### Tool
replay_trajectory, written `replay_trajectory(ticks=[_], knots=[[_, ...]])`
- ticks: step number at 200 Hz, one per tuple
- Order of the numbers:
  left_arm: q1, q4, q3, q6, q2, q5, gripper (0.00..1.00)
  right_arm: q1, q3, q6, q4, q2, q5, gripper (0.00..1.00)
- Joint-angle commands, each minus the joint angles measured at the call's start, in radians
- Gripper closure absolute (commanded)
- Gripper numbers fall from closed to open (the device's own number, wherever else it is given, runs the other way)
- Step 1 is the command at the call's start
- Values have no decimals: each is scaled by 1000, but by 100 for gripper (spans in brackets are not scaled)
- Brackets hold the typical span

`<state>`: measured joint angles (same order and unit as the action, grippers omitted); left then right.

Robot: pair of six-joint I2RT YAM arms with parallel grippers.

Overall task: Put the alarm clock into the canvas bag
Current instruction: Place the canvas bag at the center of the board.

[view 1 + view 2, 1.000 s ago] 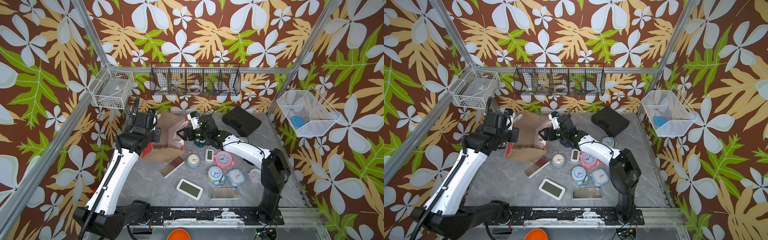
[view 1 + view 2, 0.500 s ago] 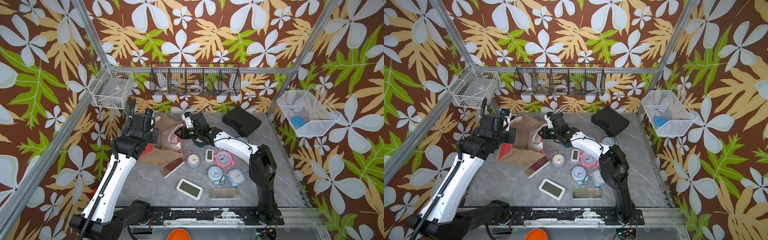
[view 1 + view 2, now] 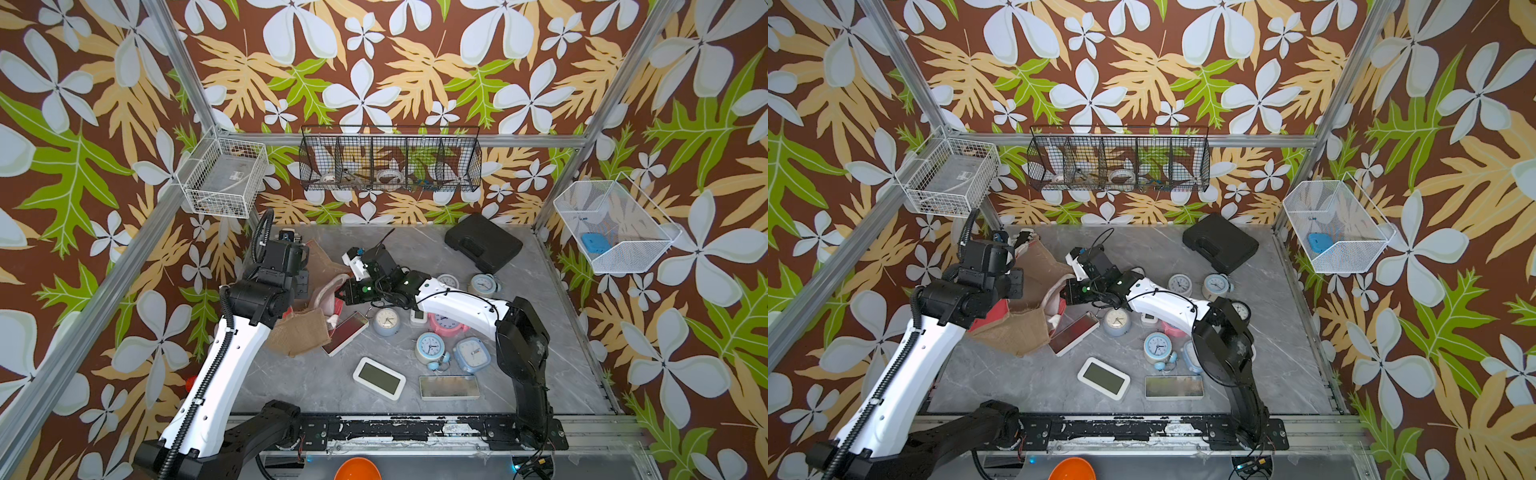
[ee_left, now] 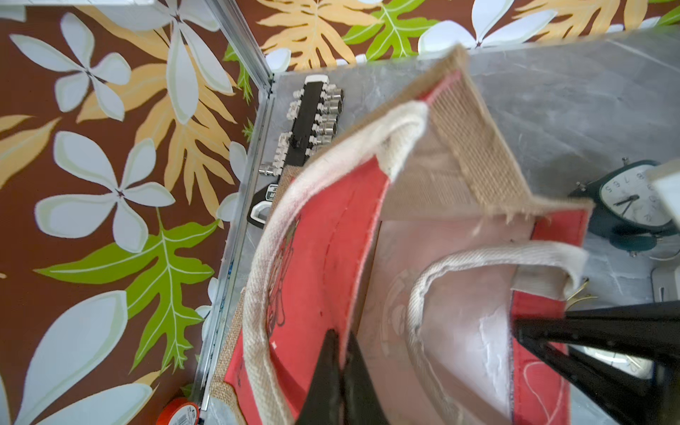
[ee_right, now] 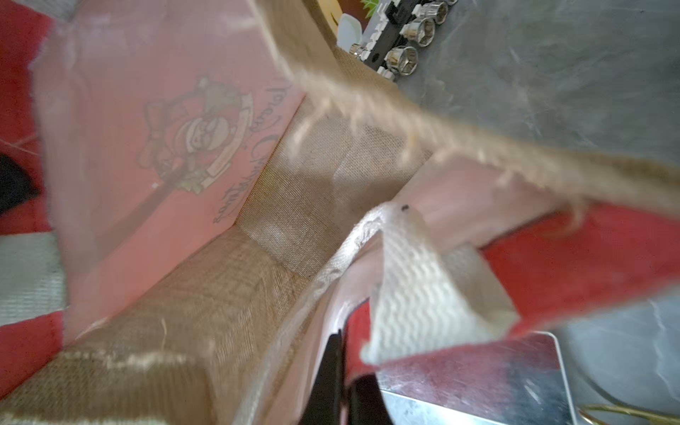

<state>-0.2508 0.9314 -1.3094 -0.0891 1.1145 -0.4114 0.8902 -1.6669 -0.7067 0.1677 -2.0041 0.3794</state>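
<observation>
Progress is at the opening stage only: I have the canvas bag (image 3: pixel 303 328) held upright at the left of the counter (image 3: pixel 316 395), mouth facing up, and nothing is inside it. The right wrist view looks straight in at bare burlap and pink lining.

The left gripper (image 4: pixel 340 353) is pinched closed on the rim of one red panel. The right gripper (image 5: pixel 340 368) is clamped tight on the opposite red rim beside a white handle, so between them the mouth is spread.

No alarm clock is picked yet. The grey round alarm clock (image 3: pixel 386 322) sits just right of the bag, with pink, blue and pale ones beyond it on the counter. As I judge it, a gripper must let go, fetch a clock and drop it in.

As for writing, the round emblem (image 5: pixel 195 143) shows through the lining from behind with cursive script round it, which I cannot read. A dark-rimmed clock (image 4: pixel 633 195) shows 7, 6, 5 on its dial.
</observation>
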Motion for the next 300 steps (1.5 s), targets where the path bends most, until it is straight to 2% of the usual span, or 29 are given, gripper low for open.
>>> replay_trajectory(ticks=[1,57,110,173,213,229,248,257,274,291,300], knots=[[1,-30,35,-29,18,38,100,-6,11,42,54,24,-56,100],[1,-14,58,-48,76,166,100,-33,74,112,219,141,-108,100],[-3,-17,130,-86,67,367,100,-107,191,153,311,289,-110,100],[-45,-107,275,-151,21,499,100,-238,225,220,381,353,-131,100],[-57,-160,291,-166,22,544,100,-269,188,227,398,371,-160,100],[-56,-156,270,-158,19,476,100,-255,179,204,353,364,-103,100],[-57,-104,222,-181,20,229,100,-205,152,191,315,350,-103,100],[-56,-83,203,-195,22,118,100,-180,126,190,318,337,-125,92],[-55,-54,170,-215,26,-30,84,-152,93,180,309,316,-144,83],[-55,-40,128,-216,29,-89,59,-134,79,169,293,311,-160,74],[-55,-34,104,-213,30,-104,52,-126,67,170,295,309,-171,71]])
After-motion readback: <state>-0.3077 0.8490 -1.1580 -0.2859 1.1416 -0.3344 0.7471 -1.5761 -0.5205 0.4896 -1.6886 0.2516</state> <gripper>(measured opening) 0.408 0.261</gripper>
